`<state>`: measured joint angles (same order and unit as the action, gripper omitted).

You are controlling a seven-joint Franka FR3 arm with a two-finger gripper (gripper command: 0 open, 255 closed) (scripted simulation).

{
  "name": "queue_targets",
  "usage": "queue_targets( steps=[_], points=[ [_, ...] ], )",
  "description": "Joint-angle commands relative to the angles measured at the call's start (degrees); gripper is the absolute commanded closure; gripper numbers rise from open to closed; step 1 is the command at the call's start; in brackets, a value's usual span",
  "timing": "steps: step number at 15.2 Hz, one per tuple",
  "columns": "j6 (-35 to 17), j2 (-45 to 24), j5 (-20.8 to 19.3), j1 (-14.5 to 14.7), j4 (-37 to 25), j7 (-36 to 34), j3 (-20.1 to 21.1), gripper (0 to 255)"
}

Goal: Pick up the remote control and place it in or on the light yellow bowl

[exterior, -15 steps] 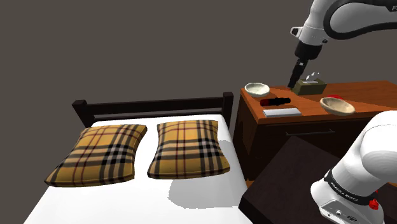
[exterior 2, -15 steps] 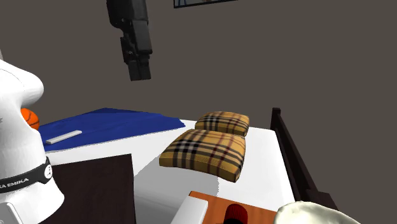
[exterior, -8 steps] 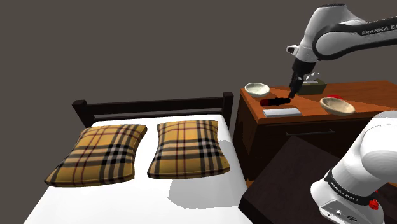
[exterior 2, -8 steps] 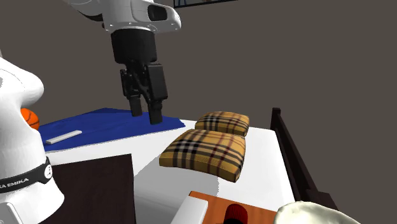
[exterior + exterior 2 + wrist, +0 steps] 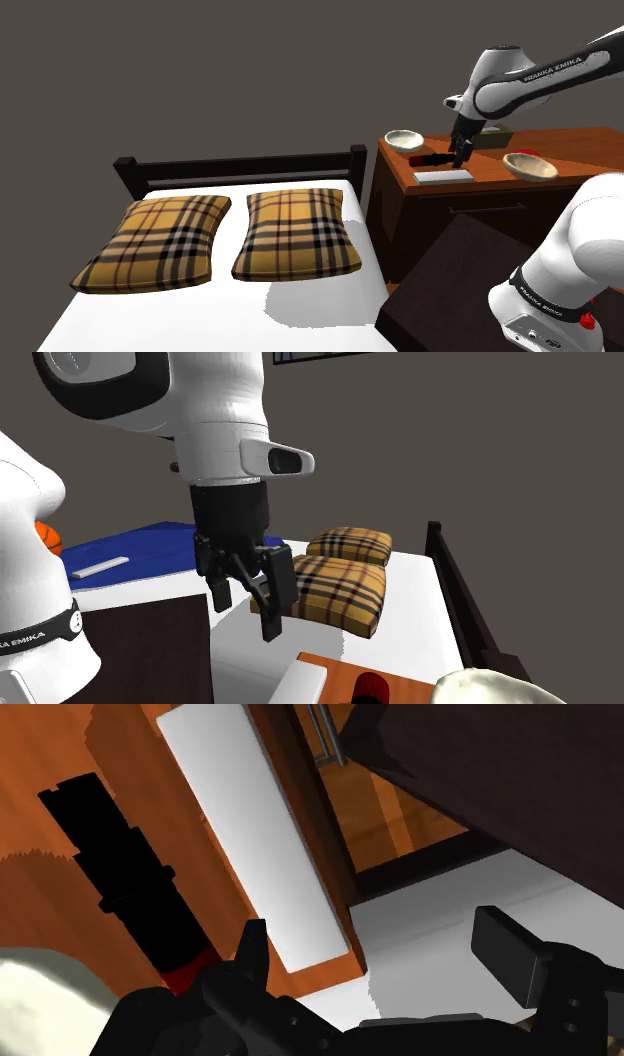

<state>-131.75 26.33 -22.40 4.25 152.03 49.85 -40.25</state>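
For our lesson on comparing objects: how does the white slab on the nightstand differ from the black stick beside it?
The white slab is flat and plain; the black stick is stepped in outline, with a red end. The white slab lies along the nightstand's front edge; the black stick lies farther back, nearer a pale bowl. Both lie flat on its top, roughly parallel.

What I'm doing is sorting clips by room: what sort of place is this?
Probably a bedroom: a bed with a dark headboard, two plaid pillows on it, and a wooden nightstand beside it.
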Motion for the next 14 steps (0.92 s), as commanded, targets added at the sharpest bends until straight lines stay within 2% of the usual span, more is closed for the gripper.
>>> queue_targets(
  steps=[1,4,6,7,11,14],
  points=[
    [-3.91,-5.30,1.43,2.39,-1.39,5.40,-4.14,0],
    [-9.81,-14.18,7.14,7.31,-3.45,15.23,-10.91,0],
    [-13.44,-21.58,15.36,11.56,-5.21,24.68,-15.51,0],
    [-14.23,-23.82,18.43,12.34,-5.73,27.76,-16.21,0],
    [-17.63,-29.30,26.95,12.65,-5.38,33.89,-15.55,0],
    [-19.69,-33.38,33.97,11.43,-5.44,38.92,-13.33,0]
  ],
)
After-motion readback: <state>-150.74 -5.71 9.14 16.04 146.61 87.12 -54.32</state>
